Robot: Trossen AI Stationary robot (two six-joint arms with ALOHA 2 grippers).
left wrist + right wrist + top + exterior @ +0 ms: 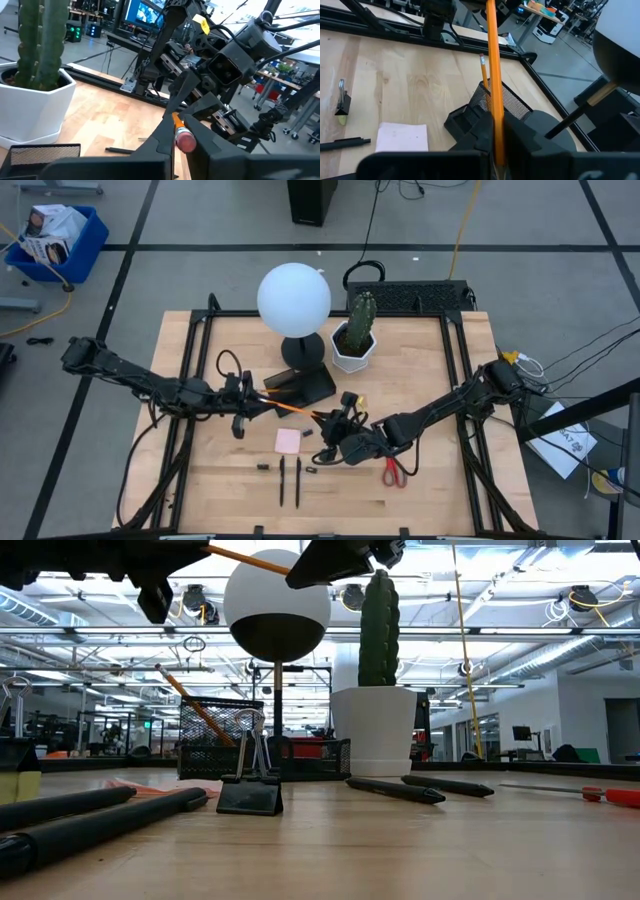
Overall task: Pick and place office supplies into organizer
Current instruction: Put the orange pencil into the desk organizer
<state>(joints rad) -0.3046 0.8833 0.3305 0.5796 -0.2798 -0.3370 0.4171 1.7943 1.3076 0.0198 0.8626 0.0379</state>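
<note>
Holding one orange pencil between them, both sets of fingers pinch it, the left fingers at one end and the right fingers at the other, up above the bench. Just behind the pencil sits one black tray with one more pencil leaning inside. Below the fingers lie one pink note pad, two black pens and one pair of red scissors.

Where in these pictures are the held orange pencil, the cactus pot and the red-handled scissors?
orange pencil (291, 408): high view, mid-shaft between the two grippers.
cactus pot (374, 730): low view, front of its white wall.
red-handled scissors (392, 471): high view, on the red handles.
</note>
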